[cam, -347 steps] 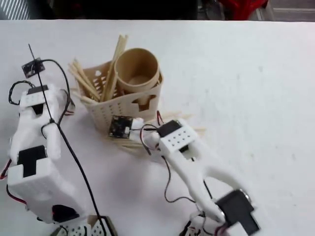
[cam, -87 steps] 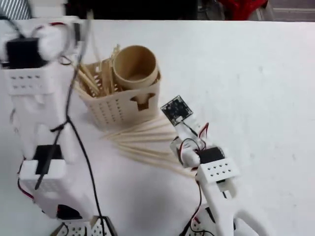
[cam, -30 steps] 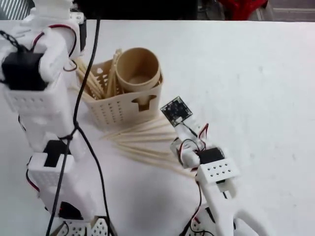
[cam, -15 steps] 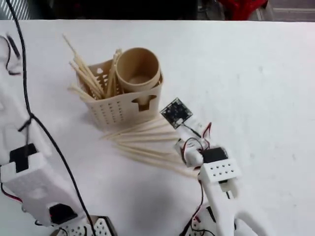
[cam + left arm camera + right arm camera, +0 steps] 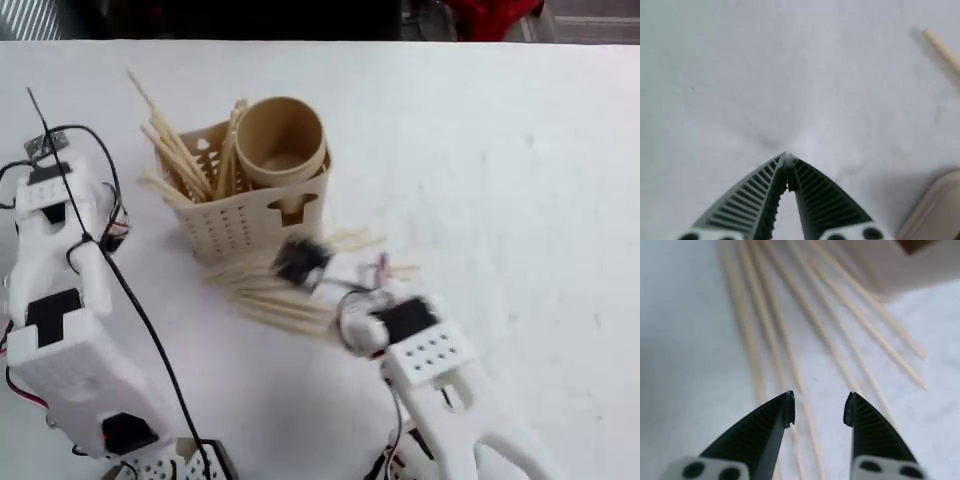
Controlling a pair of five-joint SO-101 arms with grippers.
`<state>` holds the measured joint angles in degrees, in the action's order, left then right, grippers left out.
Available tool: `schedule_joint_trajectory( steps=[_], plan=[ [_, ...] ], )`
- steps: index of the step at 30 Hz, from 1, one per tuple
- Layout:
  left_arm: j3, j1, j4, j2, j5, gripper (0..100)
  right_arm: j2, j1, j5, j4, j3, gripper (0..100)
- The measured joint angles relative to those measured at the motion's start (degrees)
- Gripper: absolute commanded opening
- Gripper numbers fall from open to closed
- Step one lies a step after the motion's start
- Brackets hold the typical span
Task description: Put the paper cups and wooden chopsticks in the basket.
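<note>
High view: basket sits upper left of centre on the white surface, w/ two nested paper cups upright inside. A bunch of chopsticks leans out of its left side, tips past the rim. Loose chopsticks fan flat on the surface just in front of the basket. Their right ends are partly hidden by the right arm, whose front end is blurred & hard to make out. Left arm stands left of the basket, apart from it, base cut off by the frame edge. Plenty of bare surface to the right & behind.

Left wrist view: left end effector has its tips pressed together, nothing held, above bare surface. One chopstick tip is cut off at the frame edge. A tan shape shows at the corner; can't tell what it is.

Right wrist view: right end effector is parted by a moderate gap, holding nothing, over the loose chopsticks. Basket corner is cut off at the frame edge; the sticks run up to it.
</note>
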<state>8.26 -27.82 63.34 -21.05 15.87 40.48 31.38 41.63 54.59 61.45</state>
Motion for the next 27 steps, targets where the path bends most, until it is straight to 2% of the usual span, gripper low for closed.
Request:
schedule_joint_trajectory(
  steps=[5,12,15,18,27],
  plan=[
    [3.2,0.0,-5.7,0.0,0.4,2,-10.2,4.8,5.8,-2.0,0.0,15.6],
    [3.6,0.0,-6.6,0.0,0.4,2,-24.4,5.5,6.6,-11.1,-2.0,15.2],
    [3.6,0.0,-6.6,0.0,0.4,2,-25.6,4.2,6.3,-11.1,-3.1,12.2],
    [3.6,0.0,-6.6,0.0,0.4,2,-25.6,3.8,6.1,-11.2,-3.2,1.1],
    [3.6,0.0,-6.6,0.0,0.4,2,-25.2,2.4,4.1,-11.3,-4.3,1.6]
  ],
)
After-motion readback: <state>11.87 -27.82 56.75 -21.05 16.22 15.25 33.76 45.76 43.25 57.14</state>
